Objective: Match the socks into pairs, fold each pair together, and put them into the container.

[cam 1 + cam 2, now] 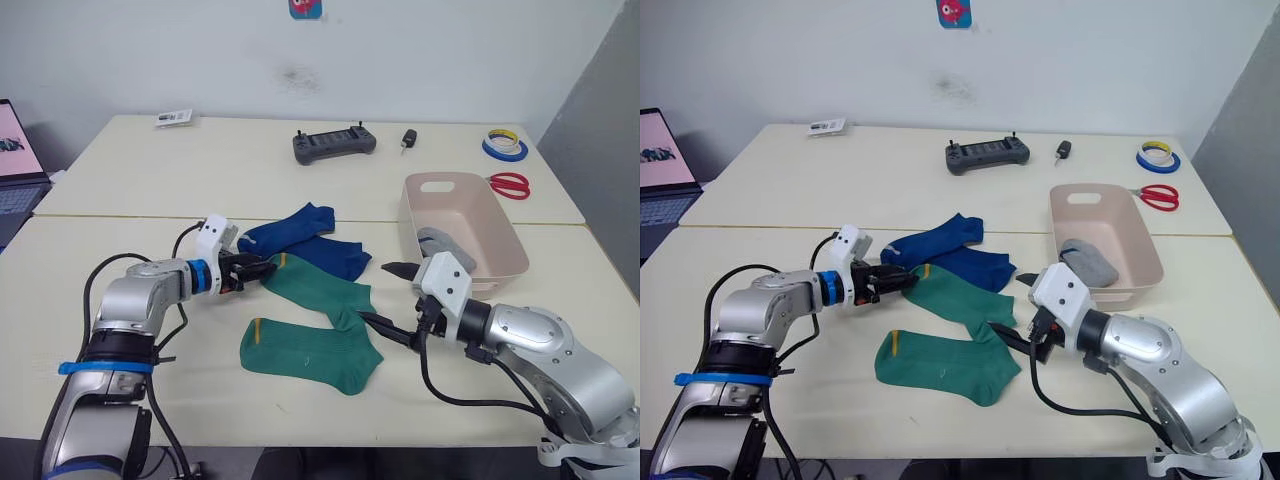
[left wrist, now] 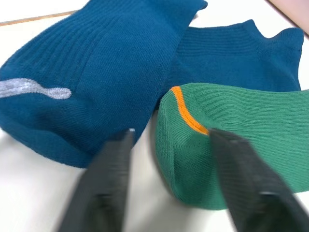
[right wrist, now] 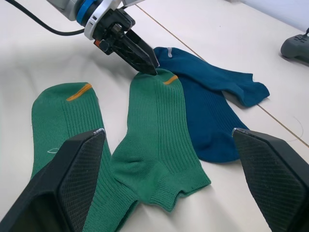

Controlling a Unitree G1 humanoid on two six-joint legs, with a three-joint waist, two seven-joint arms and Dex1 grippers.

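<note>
- Green ribbed ankle sock with an orange mark at its toe, the upper green sock [image 1: 318, 288], lies flat on the pale worktop [image 1: 120, 300]; its toe end sits right at the left claw [image 1: 262, 268], whose black fingers are spread on either side of that toe, not yet pinching it.
- Its long axis runs slantwise from the left claw toward the pale beige-pink plastic tub [image 1: 505, 235], toe pointing at the left arm, cuff near the right claw [image 1: 395, 300].
- Second green sock [image 1: 310, 350] lies on the side of the upper one away from the tub's far end, closest to the robot, stretched roughly crosswise, its cuff end touching or overlapping the first sock's cuff.
- Right claw hovers wide open beside those cuffs, holding nothing, so each arm has one end of the upper sock nearest.
- Two royal blue socks [image 1: 305, 240] lie just beyond the green ones, partly overlapped.
- Grey sock bundle [image 1: 445, 245] already rests inside the tub.
- Judged next: pinch both ends and lay this sock over its mate.
</note>
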